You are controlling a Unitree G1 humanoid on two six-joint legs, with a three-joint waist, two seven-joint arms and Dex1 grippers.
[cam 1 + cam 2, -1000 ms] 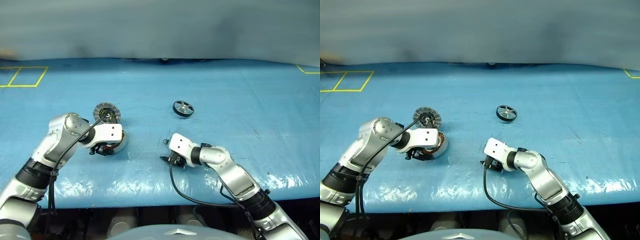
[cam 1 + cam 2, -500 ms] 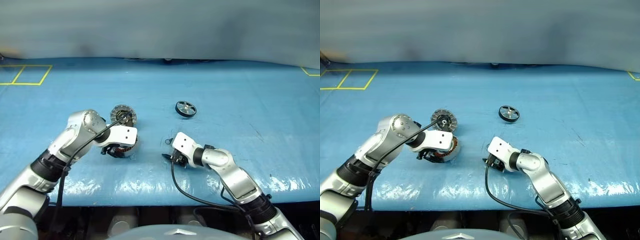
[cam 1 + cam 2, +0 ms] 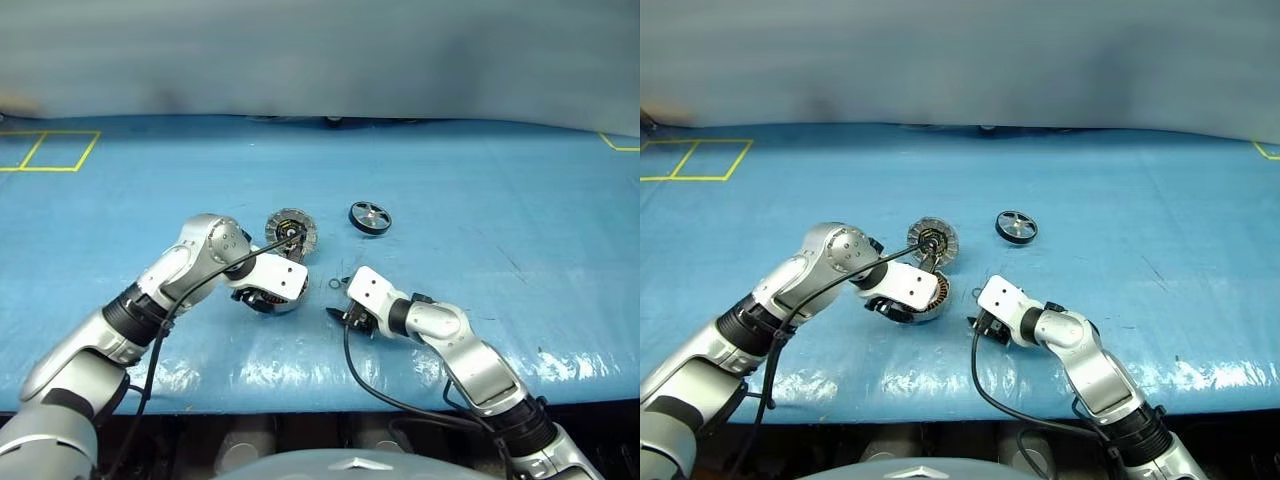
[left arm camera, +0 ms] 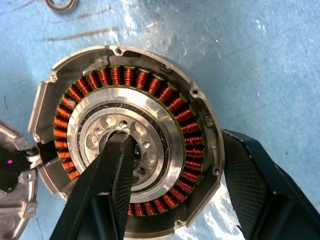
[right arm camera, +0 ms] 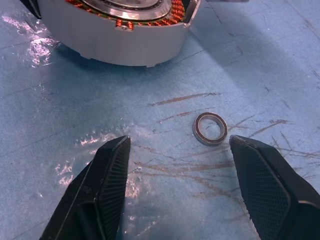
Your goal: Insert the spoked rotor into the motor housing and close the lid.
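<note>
Both grippers sit low over the blue table (image 3: 520,190): left gripper (image 4: 175,190) straddles the motor housing (image 4: 127,145) wall, one finger in its hub, lid (image 3: 291,231) flipped open behind. Right gripper (image 5: 175,185) gapes empty by a small ring (image 5: 210,128). Spoked rotor (image 3: 369,217) lies farther back.

A blue-covered table (image 3: 480,190) carries the housing (image 3: 272,292) near centre, its lid (image 3: 291,231) just beyond, a ring (image 3: 333,285) right of it, and the rotor (image 3: 369,217) farther right.
</note>
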